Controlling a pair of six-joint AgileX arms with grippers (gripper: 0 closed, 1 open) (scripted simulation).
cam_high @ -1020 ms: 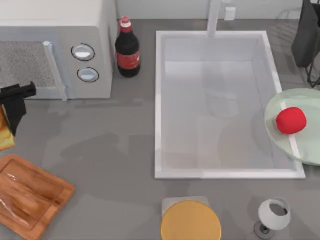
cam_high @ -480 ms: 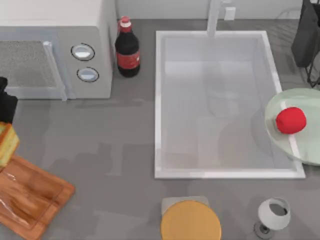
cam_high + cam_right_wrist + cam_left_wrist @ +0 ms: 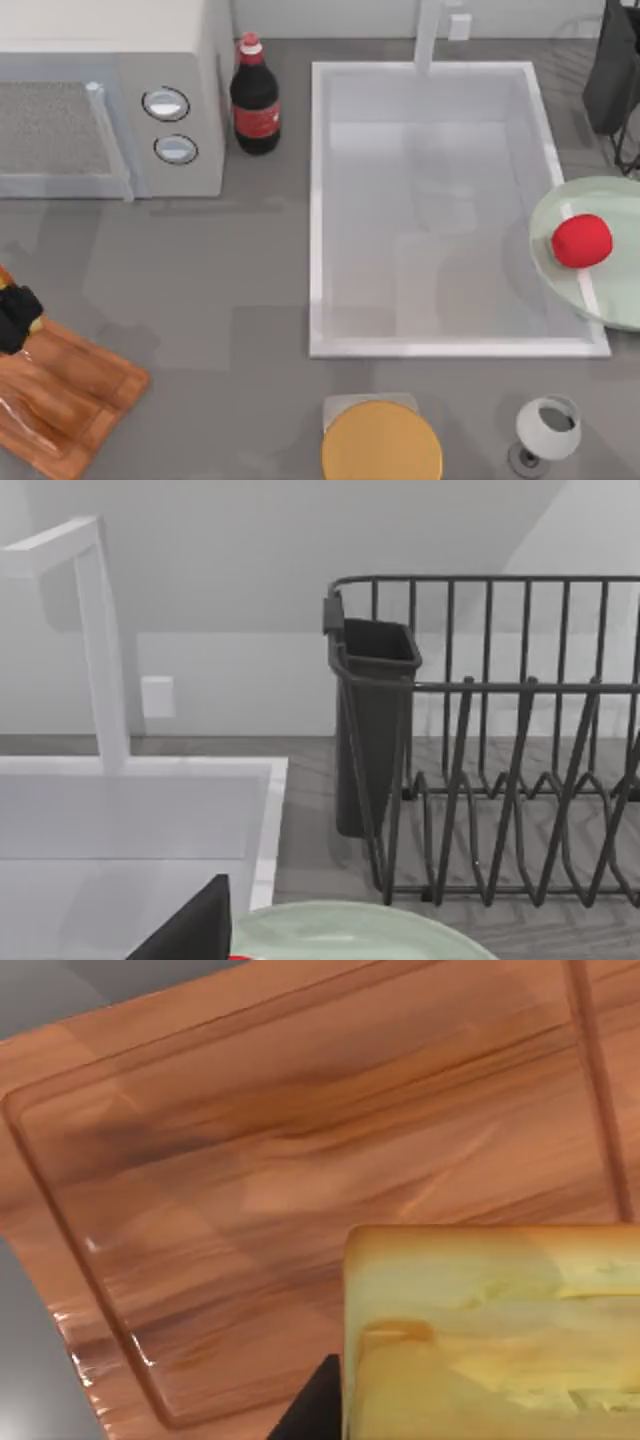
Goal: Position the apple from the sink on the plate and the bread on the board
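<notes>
The golden-yellow bread [image 3: 490, 1335] with toasted crust, gripped in the left pincer [image 3: 14, 318], hangs over the wooden board [image 3: 70, 400] at lower left; the left wrist view shows its pale layered face.

Cutting board [image 3: 300, 1160]: grained brown wood, glossy sheen. Plate [image 3: 600, 290]: pale green, translucent, smooth. Dish rack [image 3: 500, 780]: dark wire; table [image 3: 220, 290] matt grey.

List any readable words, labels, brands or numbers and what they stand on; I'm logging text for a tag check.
None can be read.
Cola bottle: red label with pale marks, too blurred to read.
Microwave: two round dials, no legible numbers.
Board, bread, plate, apple, sink, dish rack: no text.
</notes>
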